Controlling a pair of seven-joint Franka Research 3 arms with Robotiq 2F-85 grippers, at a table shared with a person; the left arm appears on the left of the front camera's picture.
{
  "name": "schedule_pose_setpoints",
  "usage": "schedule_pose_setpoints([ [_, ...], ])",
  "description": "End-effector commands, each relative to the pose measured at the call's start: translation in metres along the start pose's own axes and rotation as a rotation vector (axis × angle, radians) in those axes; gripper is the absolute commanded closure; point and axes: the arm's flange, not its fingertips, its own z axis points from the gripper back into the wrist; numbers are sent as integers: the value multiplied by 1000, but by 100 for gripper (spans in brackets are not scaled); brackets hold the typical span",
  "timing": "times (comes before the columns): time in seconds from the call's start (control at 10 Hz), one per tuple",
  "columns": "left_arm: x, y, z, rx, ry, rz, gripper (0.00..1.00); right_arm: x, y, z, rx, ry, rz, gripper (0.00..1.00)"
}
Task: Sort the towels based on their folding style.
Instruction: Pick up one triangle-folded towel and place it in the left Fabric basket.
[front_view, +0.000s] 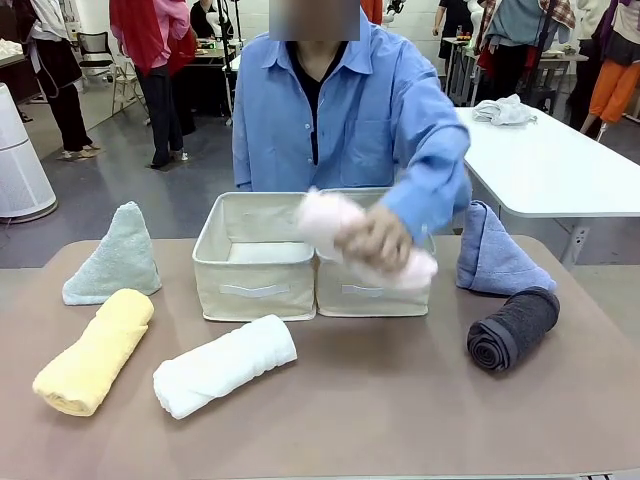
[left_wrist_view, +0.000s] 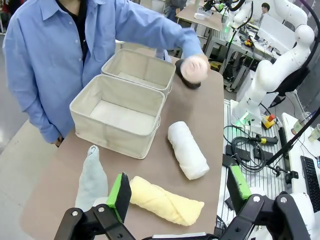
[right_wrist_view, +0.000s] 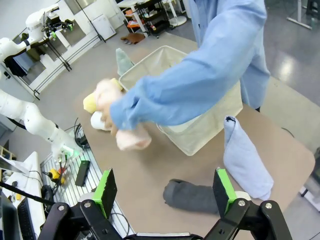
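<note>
A person's hand holds the pink roll (front_view: 345, 232) in the air over the front rim of the right basket (front_view: 372, 296); its blurred end (left_wrist_view: 194, 69) faces my left wrist camera. The yellow roll and the grey-green triangle fold (front_view: 108, 258) lie left of the left basket (front_view: 255, 290), the white roll in front of it. The light blue triangle fold (front_view: 495, 255) and the dark grey roll (front_view: 512, 328) lie on the right. My left gripper (left_wrist_view: 179, 192) hangs open high above the yellow roll (left_wrist_view: 167, 202). My right gripper (right_wrist_view: 165, 189) hangs open above the dark grey roll (right_wrist_view: 190, 196).
The person stands at the far edge, one sleeve (front_view: 430, 160) reaching over the baskets. A white table (front_view: 560, 165) at the back right carries a shapeless cloth (front_view: 503, 110). Bare brown tabletop (front_view: 400, 420) stretches along the near edge.
</note>
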Motion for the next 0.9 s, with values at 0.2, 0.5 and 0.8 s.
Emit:
schedule_pose_setpoints([
  [0.2,38,15,-40,-8,469,-122,0,1,-1,-1,6,-8,4,0],
  [0.5,61,45,-129,3,1018,-242,0,1,-1,-1,6,-8,4,0],
  [0.8,56,86,-199,4,1181,-417,0,1,-1,-1,6,-8,4,0],
])
